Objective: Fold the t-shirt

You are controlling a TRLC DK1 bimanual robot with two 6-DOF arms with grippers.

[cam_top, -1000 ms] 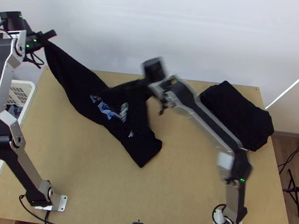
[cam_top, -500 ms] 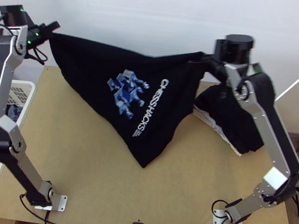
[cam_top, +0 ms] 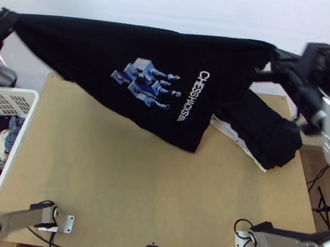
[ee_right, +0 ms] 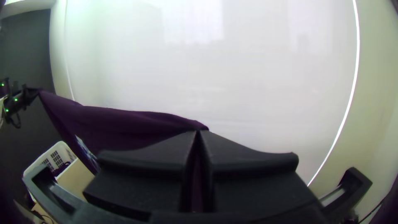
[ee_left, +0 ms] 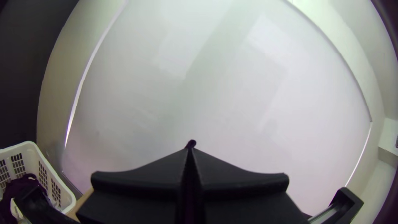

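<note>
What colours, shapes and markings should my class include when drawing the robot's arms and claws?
The left arm and right arm have silver-grey links, black joints and pale metal base plates. Black cables curve beside them. Small green lights dot the left arm. The left claw and right claw each have two wide black fingers, tapering at the tips.

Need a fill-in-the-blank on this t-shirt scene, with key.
The black t-shirt with blue-and-white print stretches between the left gripper and the ____ gripper. A white plastic basket stands beside the light wooden table, at its ____ edge (top view). Along one edge of the black cloth pile shows ____ fabric.

Missing words: right; left; white.
</note>
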